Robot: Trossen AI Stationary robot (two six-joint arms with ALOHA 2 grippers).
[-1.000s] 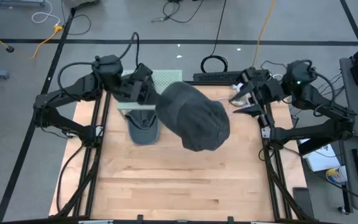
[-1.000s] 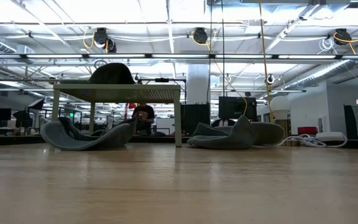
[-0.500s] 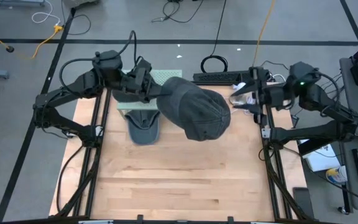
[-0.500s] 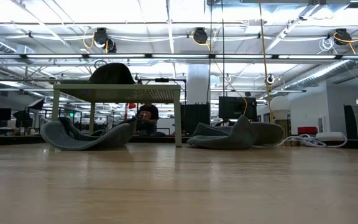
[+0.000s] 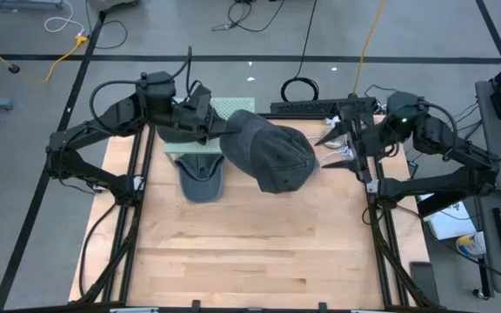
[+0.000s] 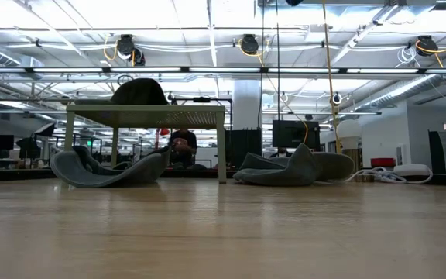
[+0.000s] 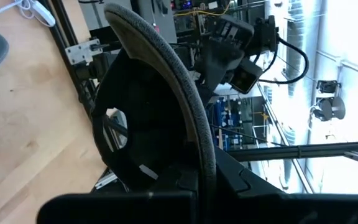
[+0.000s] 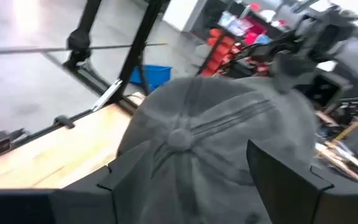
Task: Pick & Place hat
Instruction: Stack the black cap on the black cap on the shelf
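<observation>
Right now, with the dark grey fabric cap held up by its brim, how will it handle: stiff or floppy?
The dark grey fabric cap probably is light: the left gripper carries it by the brim edge alone. The crown looks soft and creased, so likely floppy. The curved brim seems stiffer, holding its arc. The right gripper waits open nearby.

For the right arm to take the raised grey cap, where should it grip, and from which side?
The grey cap hangs in the air with its brim clamped by the left gripper. The crown faces the open right gripper, its top button centred in the right wrist view. The soft crown can be pinched, so probably the crown's top, approached from the right side.
</observation>
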